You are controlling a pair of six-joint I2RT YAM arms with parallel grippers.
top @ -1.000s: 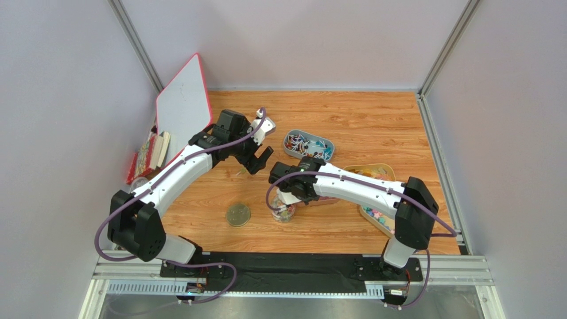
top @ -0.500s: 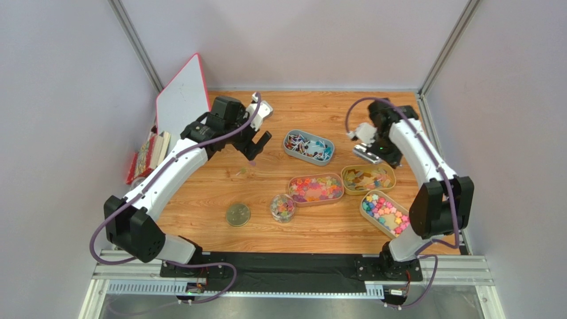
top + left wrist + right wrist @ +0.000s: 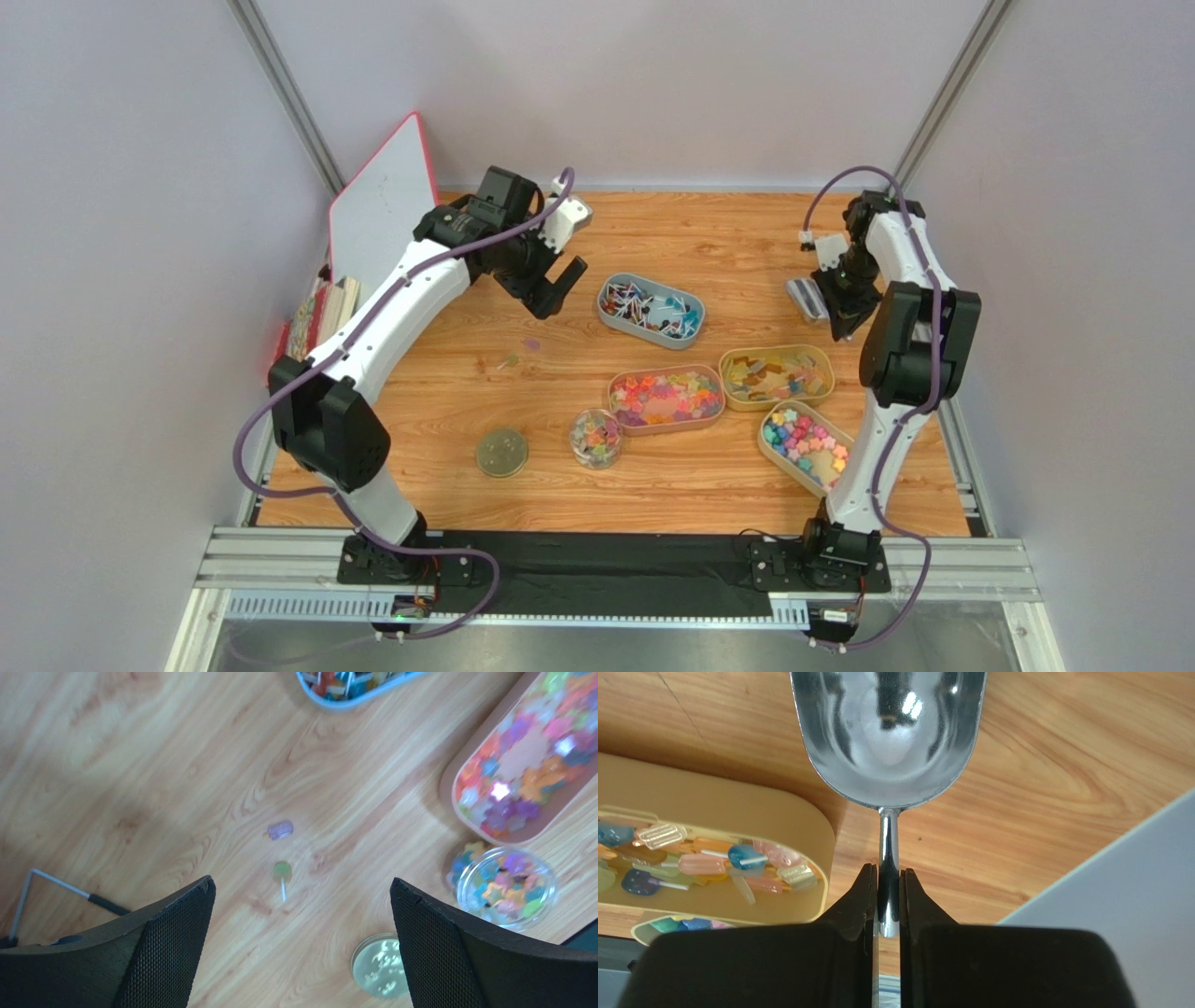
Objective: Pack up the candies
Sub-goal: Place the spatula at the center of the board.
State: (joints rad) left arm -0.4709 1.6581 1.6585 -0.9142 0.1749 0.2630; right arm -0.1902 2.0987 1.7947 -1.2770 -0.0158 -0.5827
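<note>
right gripper (image 3: pixel 887 876) with scoop (image 3: pixel 892 735): farther right | left gripper (image 3: pixel 300 885): shifted back

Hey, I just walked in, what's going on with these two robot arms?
It's a candy-packing job. The right hand is clamped on the handle of an empty metal scoop at the far right of the table. The left hand is open, hovering above two loose sweets on the wood. Most candies sit in four oval trays, and a small clear jar near the front holds some, its lid lying beside it.
</note>
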